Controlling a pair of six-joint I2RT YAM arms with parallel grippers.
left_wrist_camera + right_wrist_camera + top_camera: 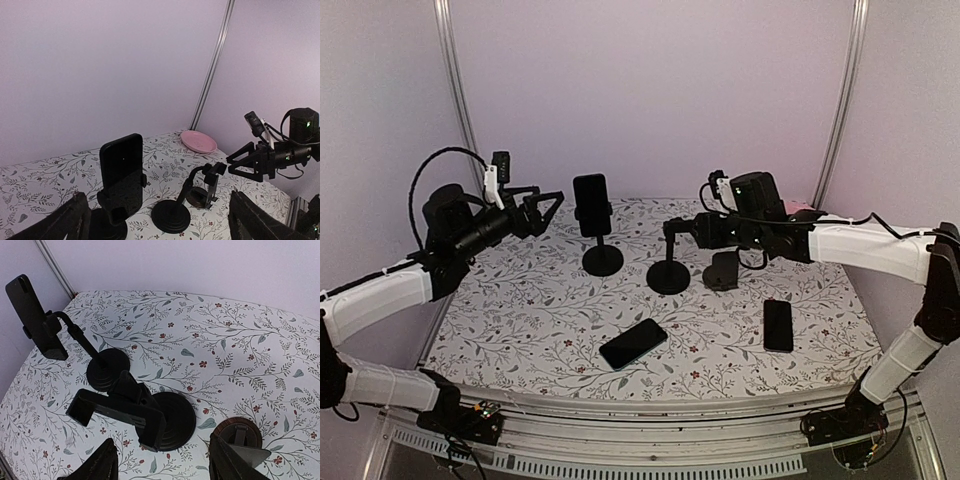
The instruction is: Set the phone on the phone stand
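A black phone [592, 203] stands upright, clamped in the left phone stand [603, 260]; the left wrist view shows this phone [121, 175] close ahead. My left gripper [548, 212] hovers open just left of it, its fingers [62, 222] empty. The middle phone stand [668, 276] holds nothing in its clamp [120, 412]. My right gripper [703, 232] hangs open right beside and above that clamp, its fingers [95, 465] spread and not touching it. Two more phones lie flat on the table, one near the front centre [633, 343] and one at the right [778, 325].
A small brown-based stand [722, 270] sits right of the middle stand, under my right arm. A pink plate [198, 141] lies in the far right corner. Lilac walls close in the floral table [520, 320] at the back and sides.
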